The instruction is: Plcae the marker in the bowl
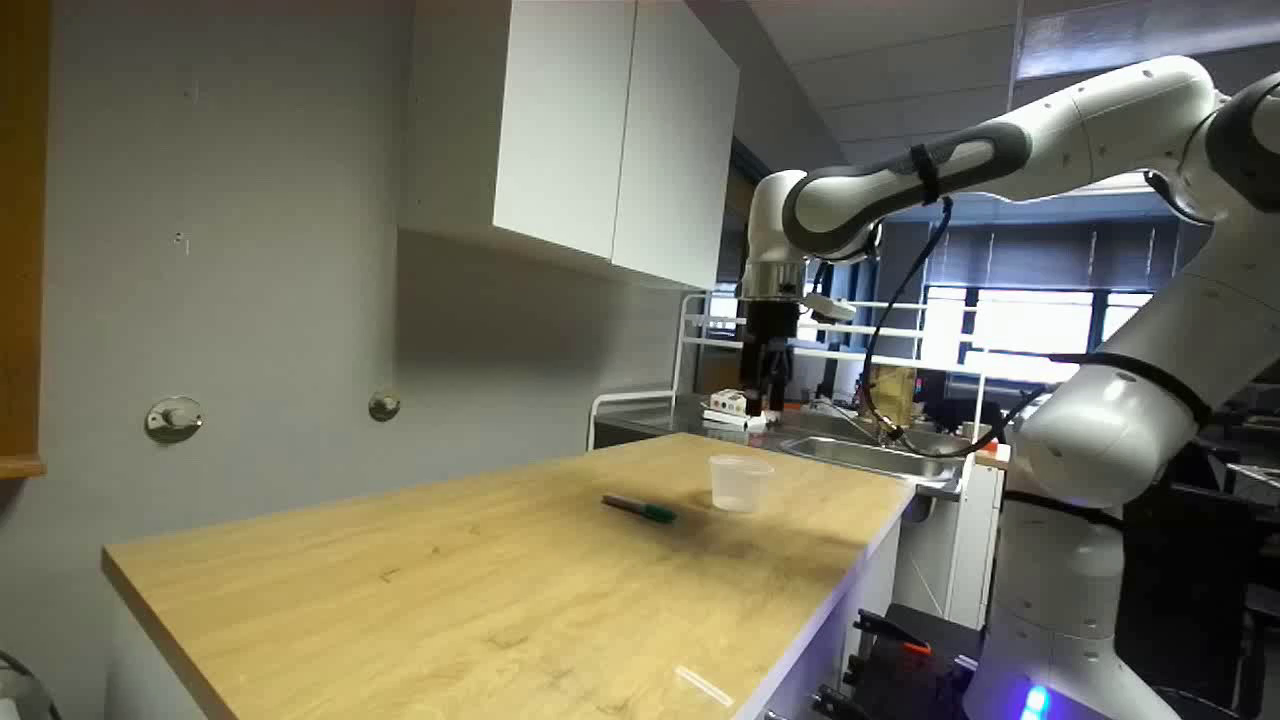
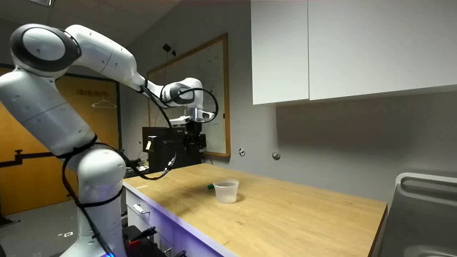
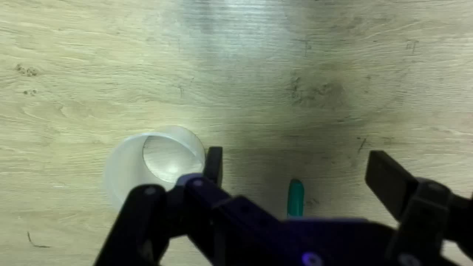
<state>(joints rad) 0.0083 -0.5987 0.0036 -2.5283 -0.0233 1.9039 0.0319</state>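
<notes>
The marker point(image 1: 638, 508), dark with a green cap end, lies flat on the wooden counter point(image 1: 430, 590). In an exterior view only its green end point(image 2: 210, 186) shows behind the bowl. The bowl point(image 1: 740, 484), a small translucent cup, stands upright beside the marker, also in an exterior view point(image 2: 226, 192). My gripper point(image 1: 764, 408) hangs above the counter, pointing down, open and empty. In the wrist view the green marker end point(image 3: 295, 197) lies below, between the spread fingers point(image 3: 295, 166); the gripper body hides the rest. The bowl point(image 3: 123, 166) is at the left finger's side, partly covered by it.
White wall cabinets point(image 1: 600, 130) hang above the counter's back side and also show in an exterior view point(image 2: 342, 46). A sink point(image 1: 880, 456) and a white wire rack point(image 1: 690, 340) stand beyond the counter's end. A grey wall point(image 1: 250, 330) borders the counter.
</notes>
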